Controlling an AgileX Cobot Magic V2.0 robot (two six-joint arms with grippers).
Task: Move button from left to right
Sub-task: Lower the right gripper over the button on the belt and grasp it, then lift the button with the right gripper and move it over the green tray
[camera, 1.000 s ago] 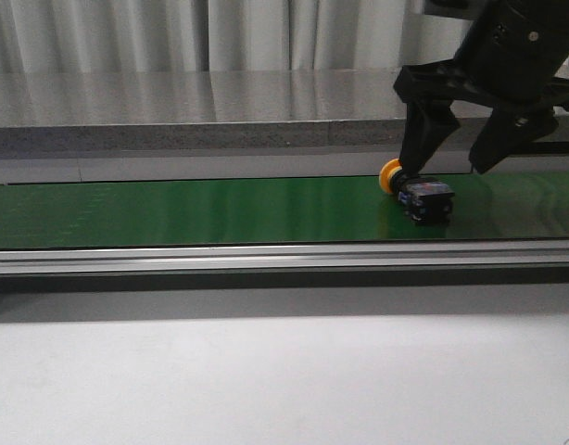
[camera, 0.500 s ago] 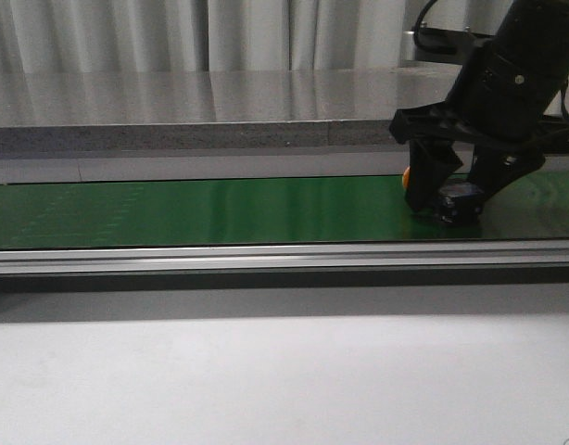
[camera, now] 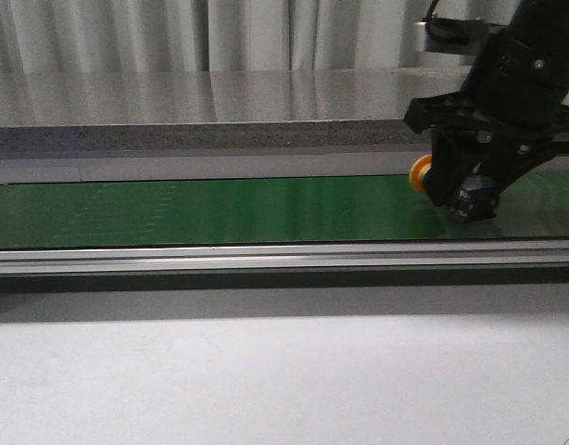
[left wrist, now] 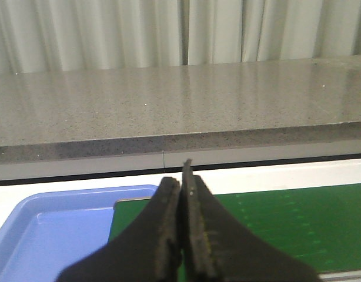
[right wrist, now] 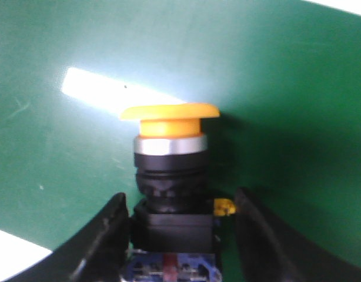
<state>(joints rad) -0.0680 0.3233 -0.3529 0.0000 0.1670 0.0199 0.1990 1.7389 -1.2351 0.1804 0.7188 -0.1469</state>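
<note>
At the far left, seen only in the left wrist view, a blue tray (left wrist: 57, 232) lies just beside the end of the green conveyor belt (camera: 220, 209), and the left gripper (left wrist: 181, 176) hangs above that spot with its jaws clenched together on nothing, their inner faces meeting. Behind it a grey speckled worktop (left wrist: 169, 100) runs across under pale curtains (left wrist: 110, 29).

In the front view the belt stretches across the scene, bare along its left and middle parts, with a silver rail (camera: 266, 257) along its near edge and a pale surface in front.

Toward the right end of the belt the right gripper (camera: 462, 197) reaches down from the black arm. The button (camera: 448, 185) sits between its fingers (right wrist: 104, 235), lying on its side with the yellow-orange cap pointing left and the black body toward the right. In the right wrist view the jaws flank the black body closely on both sides; whether they press it firmly I cannot tell, nor whether the button touches the belt or hangs just above it.
</note>
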